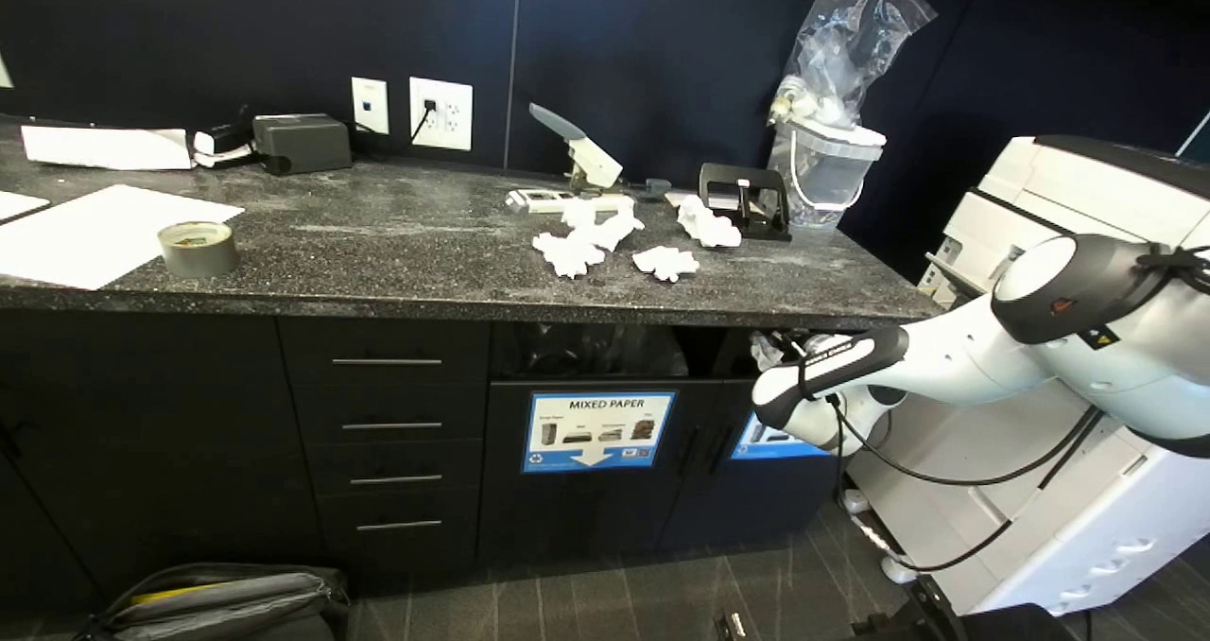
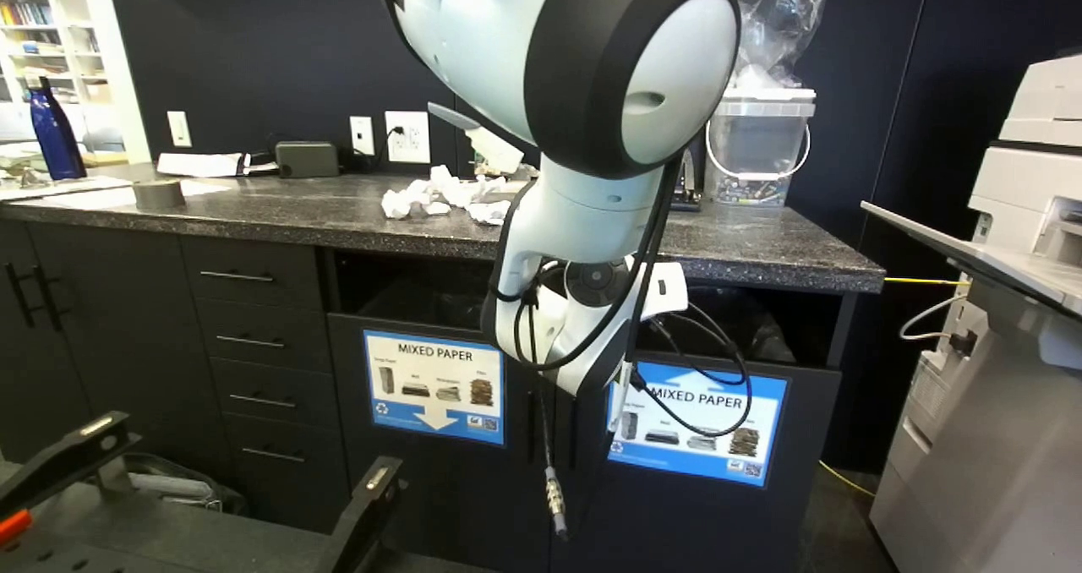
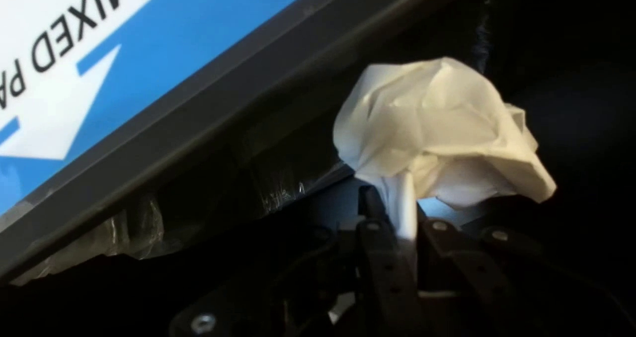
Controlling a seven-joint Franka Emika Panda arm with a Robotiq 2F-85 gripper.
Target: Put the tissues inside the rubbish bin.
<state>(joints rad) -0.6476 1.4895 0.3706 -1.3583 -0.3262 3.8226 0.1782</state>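
Note:
In the wrist view my gripper [image 3: 399, 205] is shut on a crumpled white tissue [image 3: 437, 123]. Its lower end is pinched between the fingers [image 3: 370, 203], and the rest bulges out past the tips. The held tissue is beside the inner side of the rubbish bin's front edge [image 3: 149, 133], in the dark opening. In an exterior view the right-hand bin front [image 2: 807, 387] shows under the counter; the arm covers the gripper there. Several more tissues [image 1: 569, 253] lie on the counter, seen in both exterior views.
The counter [image 1: 397, 272] overhangs the bin openings. On it stand a black hole punch [image 1: 747, 192], a stapler [image 1: 594, 161], a clear bucket [image 1: 822, 168] and a tape roll [image 1: 198, 249]. A white printer [image 1: 1059, 518] is close beside the arm. Loose cables [image 2: 718, 425] hang from the wrist.

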